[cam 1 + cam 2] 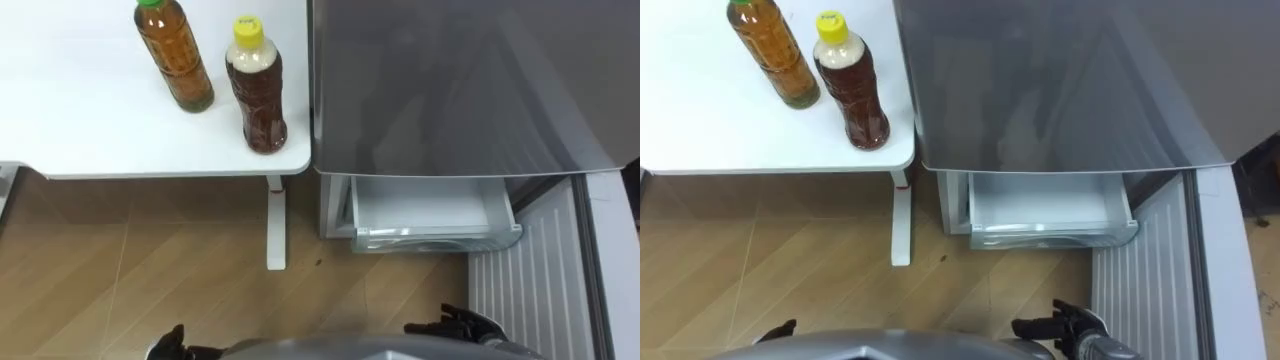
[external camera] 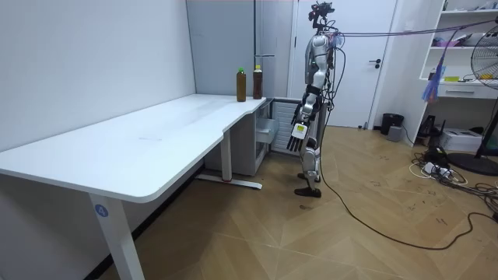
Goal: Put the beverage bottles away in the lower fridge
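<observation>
Hazard 1, toppling: expect the tall clear plastic bottle of amber tea with a green cap [image 1: 176, 55] and the shorter clear plastic bottle of dark brown tea with a yellow cap [image 1: 257, 90] to tip if struck sideways on a reach; find both upright, near each other but apart, on the flat white worktop [image 1: 80, 110], well ahead of the fingers and to the left of the right hand; treat the yellow-capped one as the more exposed, standing near the worktop corner beside the fridge, above the wooden floor [image 1: 150, 260].

Hazard 2, slipping: guard against a smooth round body sliding out of a loose grasp; grip at mid-body.

Hazard 3, collision: note the translucent white plastic drawer [image 1: 430, 205] pulled out under the grey metal fridge [image 1: 470, 90], ahead of the right hand [image 1: 462, 324]; note the ribbed white open door [image 1: 530, 270] just beyond and right of it; avoid clipping either with a carried bottle.

Hand state: read the right fingers [image 1: 428, 327] as loosely spread and empty; read the left hand [image 1: 172, 343] as open too.

Count: two bottles; one worktop; one fridge; one drawer; one door; two hands.
</observation>
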### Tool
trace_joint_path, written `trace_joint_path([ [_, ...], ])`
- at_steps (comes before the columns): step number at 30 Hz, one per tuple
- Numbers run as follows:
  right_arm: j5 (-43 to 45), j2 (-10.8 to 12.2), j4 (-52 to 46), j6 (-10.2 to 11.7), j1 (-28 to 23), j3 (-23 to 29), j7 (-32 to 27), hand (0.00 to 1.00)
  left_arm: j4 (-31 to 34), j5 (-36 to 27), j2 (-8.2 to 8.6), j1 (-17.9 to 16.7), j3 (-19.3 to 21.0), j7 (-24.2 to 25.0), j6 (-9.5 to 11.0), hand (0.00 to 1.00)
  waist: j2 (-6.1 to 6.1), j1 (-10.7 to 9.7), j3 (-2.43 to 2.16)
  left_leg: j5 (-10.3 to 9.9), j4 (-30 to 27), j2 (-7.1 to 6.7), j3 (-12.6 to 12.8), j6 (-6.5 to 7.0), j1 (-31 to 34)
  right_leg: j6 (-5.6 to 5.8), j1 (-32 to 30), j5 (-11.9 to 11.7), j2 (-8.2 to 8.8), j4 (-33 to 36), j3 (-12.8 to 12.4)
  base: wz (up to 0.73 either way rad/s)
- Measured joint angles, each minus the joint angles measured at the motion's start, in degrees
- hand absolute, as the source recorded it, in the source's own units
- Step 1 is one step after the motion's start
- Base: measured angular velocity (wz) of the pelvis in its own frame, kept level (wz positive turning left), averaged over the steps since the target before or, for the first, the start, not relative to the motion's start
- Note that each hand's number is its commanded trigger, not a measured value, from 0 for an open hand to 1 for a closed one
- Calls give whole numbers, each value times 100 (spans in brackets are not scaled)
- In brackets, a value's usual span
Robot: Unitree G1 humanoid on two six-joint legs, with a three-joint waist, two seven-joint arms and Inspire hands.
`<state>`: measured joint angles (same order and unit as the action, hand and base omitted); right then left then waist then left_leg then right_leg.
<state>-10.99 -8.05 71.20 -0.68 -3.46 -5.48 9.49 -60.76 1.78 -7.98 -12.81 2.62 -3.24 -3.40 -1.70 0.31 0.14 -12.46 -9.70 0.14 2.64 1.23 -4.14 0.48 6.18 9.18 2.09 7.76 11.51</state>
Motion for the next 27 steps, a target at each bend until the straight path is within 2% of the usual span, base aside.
trace_joint_path([
  [4, 5, 9, 7, -8, 5, -1, 1, 0, -42, -4, 32, 6, 140, -6, 0, 0, -49, 12, 15, 0, 0, -1, -2, 0, -8, 1, 27, 0, -1, -4, 3, 3],
  [12, 67, 15, -1, -78, 7, -3, -70, 0, -102, -8, 56, -1, 202, -171, -21, 0, -104, 145, 8, -1, -47, 0, 0, -1, -15, 0, 37, 0, -3, -3, -43, 0],
  [15, 178, 16, -8, -143, 8, 2, -95, 0, -145, -5, 84, -20, 299, -227, -87, 0, -99, 162, 14, -27, -79, 4, -5, -2, -21, 0, 75, 0, -6, -5, -51, 0],
  [19, 160, 18, -36, -191, 2, 2, -192, 0, -169, -3, 90, -95, 307, -307, -288, 0, -72, 164, 21, -108, -214, 2, -26, 10, -27, 7, 161, 5, -9, -17, -40, 0],
  [22, 163, 18, -25, -189, 14, 10, -244, 0, -165, -13, 108, -122, 410, -431, -346, 0, -42, 161, -4, -115, -245, -25, -50, 19, -26, 26, 180, 30, 15, -32, -40, 2],
  [27, 162, 15, -18, -196, -30, 64, -259, 0, -154, -367, 161, -120, 626, -757, -376, 0, -9, 148, -22, -123, -287, -79, -169, 40, -23, 58, 249, 52, 54, -65, -1, 10],
])
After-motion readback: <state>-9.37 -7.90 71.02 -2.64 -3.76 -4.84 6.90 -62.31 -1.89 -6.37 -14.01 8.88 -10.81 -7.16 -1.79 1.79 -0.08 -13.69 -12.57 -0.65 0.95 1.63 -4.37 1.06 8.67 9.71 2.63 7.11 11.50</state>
